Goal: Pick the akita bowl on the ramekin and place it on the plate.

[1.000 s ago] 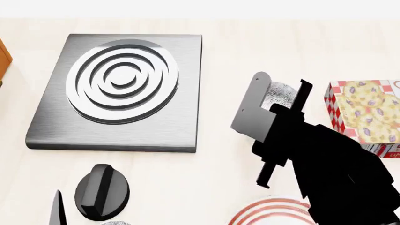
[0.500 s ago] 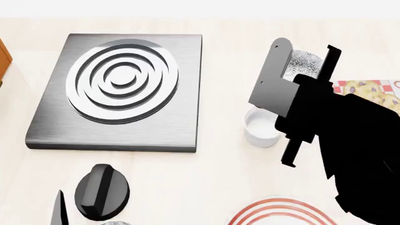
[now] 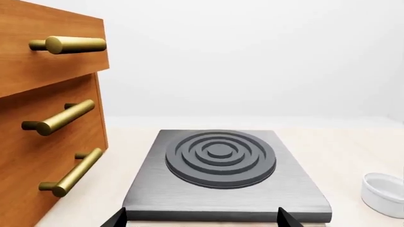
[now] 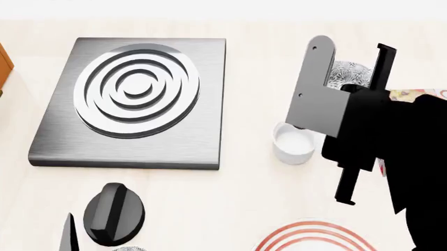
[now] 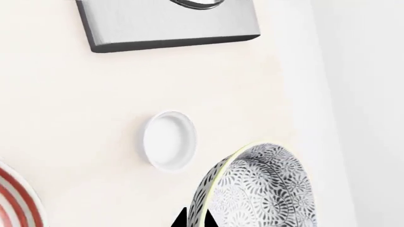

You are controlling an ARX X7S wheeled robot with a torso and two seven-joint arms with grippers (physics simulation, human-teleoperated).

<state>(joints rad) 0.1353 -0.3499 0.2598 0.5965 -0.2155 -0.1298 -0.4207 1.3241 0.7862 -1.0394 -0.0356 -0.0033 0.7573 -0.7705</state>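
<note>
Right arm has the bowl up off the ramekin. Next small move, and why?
Probably carry the akita bowl toward the plate. The right gripper holds it by the rim, lifted clear of the empty ramekin; the plate lies nearer the robot, only its ringed edge showing.

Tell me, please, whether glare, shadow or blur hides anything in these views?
Head view: sharp, bright sheen on the burner plate, right arm a featureless black. Left wrist view: soft even light, the ramekin crisp. Right wrist view: the akita bowl sharp; no blur.
</note>
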